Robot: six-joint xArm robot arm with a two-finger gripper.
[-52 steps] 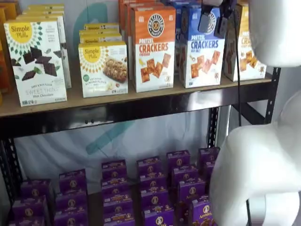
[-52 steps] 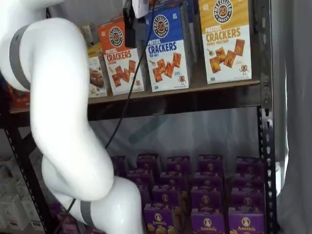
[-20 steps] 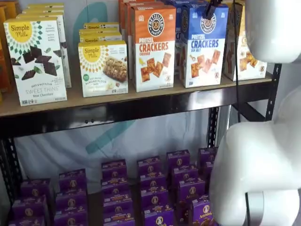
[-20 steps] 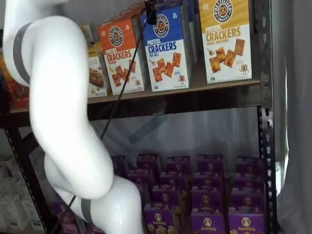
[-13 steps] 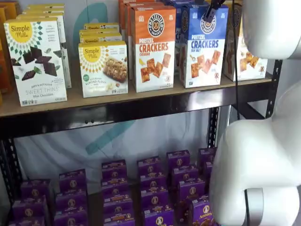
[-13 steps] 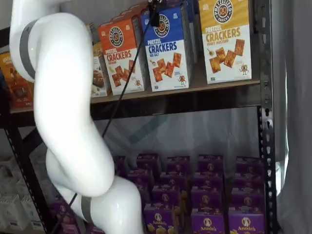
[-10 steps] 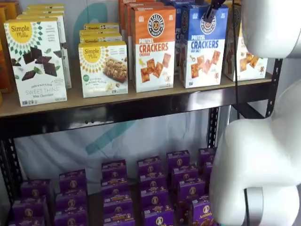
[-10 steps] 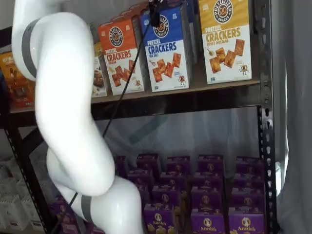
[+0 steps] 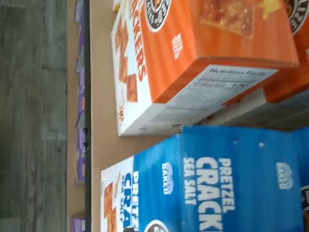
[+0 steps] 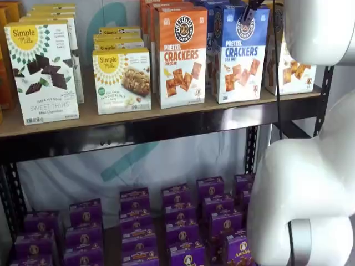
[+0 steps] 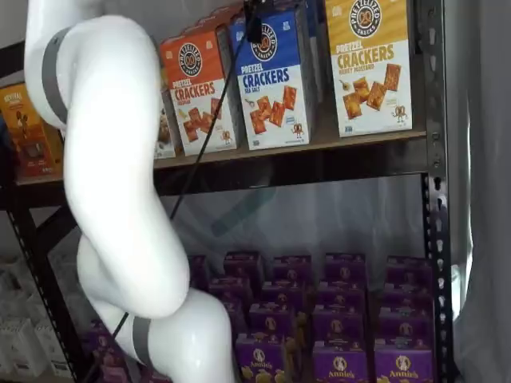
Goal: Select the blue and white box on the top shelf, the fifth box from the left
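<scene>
The blue and white box stands upright on the top shelf, between an orange-topped box and a yellow-topped box. It also shows in a shelf view. My gripper shows only as black fingers hanging from the view's top edge, in front of the box's upper part near its round logo. In a shelf view it hangs the same way with a cable beside it. No gap between the fingers shows. The wrist view looks at the box's blue top from close up.
The orange cheddar cracker box stands just left of the blue one, also close in the wrist view. A yellow-topped cracker box stands to its right. Simple Mills boxes stand further left. Purple boxes fill the lower shelf. My white arm fills the foreground.
The gripper has risen from in front of the box's upper part to the view's top edge, so only its fingertips show. The arm's elbow has shifted slightly. The boxes have not moved.
</scene>
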